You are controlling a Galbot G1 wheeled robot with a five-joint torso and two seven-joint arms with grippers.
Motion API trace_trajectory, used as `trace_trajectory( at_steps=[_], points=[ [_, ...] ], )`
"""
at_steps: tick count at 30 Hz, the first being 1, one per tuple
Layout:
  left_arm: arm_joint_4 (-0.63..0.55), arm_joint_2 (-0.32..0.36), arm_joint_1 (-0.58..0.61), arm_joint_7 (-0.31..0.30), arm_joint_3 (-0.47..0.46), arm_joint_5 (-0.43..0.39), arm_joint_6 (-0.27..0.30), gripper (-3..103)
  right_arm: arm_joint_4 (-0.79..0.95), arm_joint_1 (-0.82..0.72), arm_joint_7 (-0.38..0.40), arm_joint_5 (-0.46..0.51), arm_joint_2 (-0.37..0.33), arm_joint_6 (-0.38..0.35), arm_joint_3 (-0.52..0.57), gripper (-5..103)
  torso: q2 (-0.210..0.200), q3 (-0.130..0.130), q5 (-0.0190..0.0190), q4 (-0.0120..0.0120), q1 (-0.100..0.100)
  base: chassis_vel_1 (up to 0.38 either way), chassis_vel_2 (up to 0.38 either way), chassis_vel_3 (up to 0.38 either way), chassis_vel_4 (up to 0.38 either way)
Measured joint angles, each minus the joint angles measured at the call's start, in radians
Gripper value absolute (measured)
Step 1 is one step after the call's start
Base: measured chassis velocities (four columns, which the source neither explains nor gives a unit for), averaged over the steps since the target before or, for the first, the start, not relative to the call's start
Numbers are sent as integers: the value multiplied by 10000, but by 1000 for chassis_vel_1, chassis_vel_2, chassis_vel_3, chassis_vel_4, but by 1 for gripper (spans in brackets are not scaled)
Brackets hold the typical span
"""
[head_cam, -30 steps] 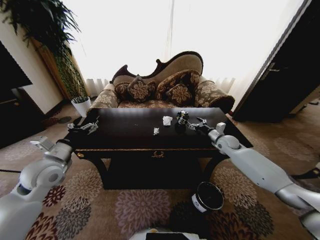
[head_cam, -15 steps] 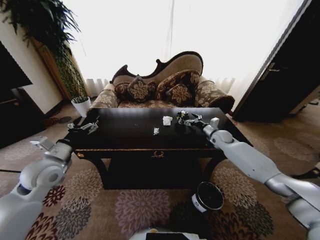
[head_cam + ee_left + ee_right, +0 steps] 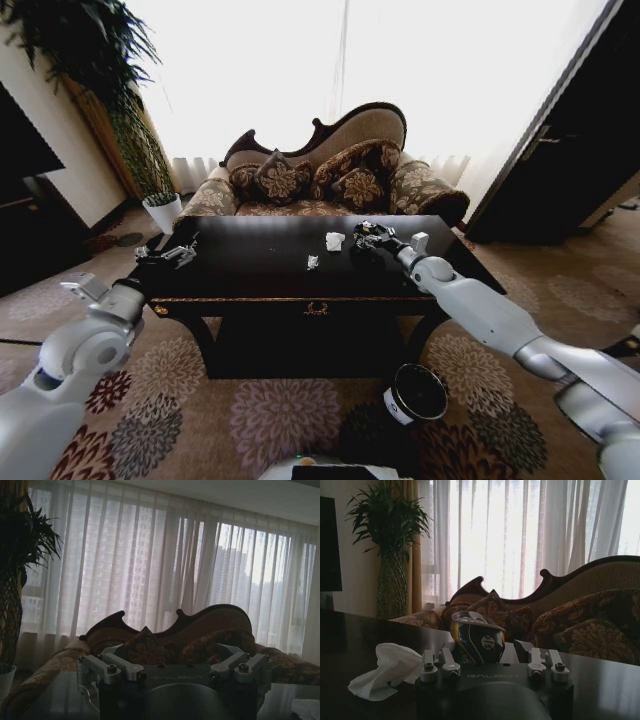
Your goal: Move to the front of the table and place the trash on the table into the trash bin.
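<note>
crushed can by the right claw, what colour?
Dark with a silvery top and a small round label: the can, between the right claw's open fingers. Best in right wrist view.

Head camera looks down over the tabletop [image 3: 260, 262] toward the sofa [image 3: 330, 170]; both wrist cameras face that sofa low, from tabletop level.

The long, glossy black desk [image 3: 250, 262] carries a crumpled white paper wad [image 3: 334, 241] toward its far edge, with a tiny white scrap [image 3: 312, 262] nearer the middle. A dented black-and-silver can [image 3: 362, 236] lies tilted just beside the wad. The small black trash bin [image 3: 415, 395], with a white label, stands on the carpet below the desk's near right corner.
</note>
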Motion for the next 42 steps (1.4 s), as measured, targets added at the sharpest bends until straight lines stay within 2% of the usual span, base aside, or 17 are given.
trace_trajectory(
  at_steps=[1, 4, 6, 7, 9, 10, 13, 16, 18, 32, 42],
  points=[
    [0, 0, 1, 0, 0, 0, 0, 100, 5, -11, 4, -3, -9, 12, 4, 60, 0, 0, 0, 0, 0, 0, 0, 0, 0],
    [0, 0, 1, 0, 0, 0, 0, 100, 29, -44, 5, -8, -37, 45, 33, 54, 0, -1, 0, 0, 0, 0, 0, 0, 0],
    [0, 0, 1, 0, 0, 0, 0, 100, 61, -82, 0, -16, -62, 74, 67, 44, 0, 0, 0, -1, 0, 0, 0, 0, 0],
    [0, 0, 0, 0, 1, 0, 0, 100, 78, -95, -4, -21, -70, 83, 79, 44, 0, 0, 0, -1, 0, 0, 0, 0, 0],
    [0, 0, 0, 0, 0, 0, 0, 100, 135, -149, -14, -35, -86, 110, 146, 33, 0, 0, 0, 0, 0, 0, 0, 0, 0],
    [0, 0, 0, 0, 0, 0, 0, 100, 135, -149, -14, -35, -86, 110, 146, 33, 0, 0, 0, 0, 0, 0, 0, 0, 0],
    [0, 0, 0, 0, 0, 0, 0, 100, 188, -188, -18, -59, -99, 125, 204, 17, 0, -1, 0, 0, 0, 0, 0, 0, 0],
    [0, 0, 0, 0, 0, 0, 0, 100, 214, -238, 10, -122, -100, 150, 256, 12, 0, 0, 0, 0, 0, 0, 0, 0, 0],
    [0, 0, 1, 0, 0, 0, 0, 100, 256, -303, 48, -160, -101, 171, 299, 3, 0, 0, 0, -1, 0, 0, 0, 0, 0],
    [0, 0, 1, 0, 0, 0, 0, 100, 675, -877, 108, -240, -266, 212, 785, 0, 0, 0, 0, 0, 0, 0, 0, 0, 0],
    [0, 0, 0, 0, 0, 0, 0, 100, 1781, -2141, 563, -388, -964, 116, 1789, 0, 0, 0, 0, 0, 0, 0, 0, 0, 0]
  ],
)
